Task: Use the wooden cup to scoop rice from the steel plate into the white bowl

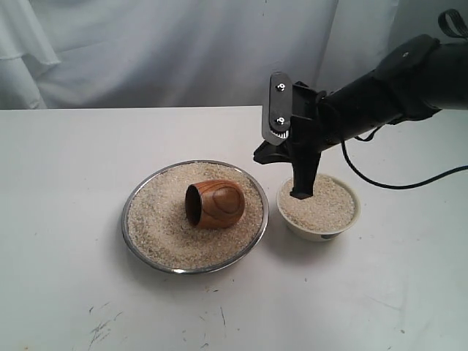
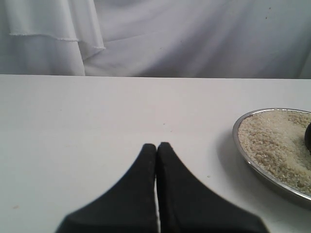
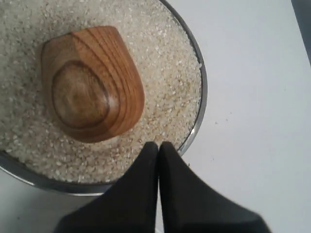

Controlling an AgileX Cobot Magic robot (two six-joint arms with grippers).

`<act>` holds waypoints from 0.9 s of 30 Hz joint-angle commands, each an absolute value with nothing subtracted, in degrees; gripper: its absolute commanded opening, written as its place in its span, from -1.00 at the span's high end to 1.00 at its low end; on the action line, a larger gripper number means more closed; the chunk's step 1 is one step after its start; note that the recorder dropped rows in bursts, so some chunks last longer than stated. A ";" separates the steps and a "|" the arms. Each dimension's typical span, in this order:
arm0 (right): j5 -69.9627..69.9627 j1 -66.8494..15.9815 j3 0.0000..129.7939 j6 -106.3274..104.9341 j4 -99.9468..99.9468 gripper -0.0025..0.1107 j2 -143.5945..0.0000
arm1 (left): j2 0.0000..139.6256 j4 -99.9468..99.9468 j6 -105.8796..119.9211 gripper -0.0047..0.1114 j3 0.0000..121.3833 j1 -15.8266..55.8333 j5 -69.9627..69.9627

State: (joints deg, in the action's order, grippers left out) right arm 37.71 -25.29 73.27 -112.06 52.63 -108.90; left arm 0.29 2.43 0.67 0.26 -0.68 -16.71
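Finds the wooden cup (image 1: 215,204) tipped on its side on the rice (image 1: 164,228) in the steel plate (image 1: 125,223), clear of the rim all round. Has the right pincer (image 1: 300,194) shut, empty, hanging over the plate-side edge of the rice-filled white bowl (image 1: 303,229), itself just beside the plate. Has the left pincer (image 2: 156,145) shut, empty, over open desk (image 1: 58,183) well to the left of the plate
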 commanded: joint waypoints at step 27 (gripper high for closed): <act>50.76 -27.98 82.81 -87.52 47.03 -0.82 -112.64 | 0.00 2.48 0.49 0.92 0.00 -0.60 -16.34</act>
State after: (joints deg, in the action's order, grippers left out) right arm 51.67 -27.71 82.36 -88.61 44.44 -112.44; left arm 0.29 2.43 0.67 0.26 -0.68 -16.71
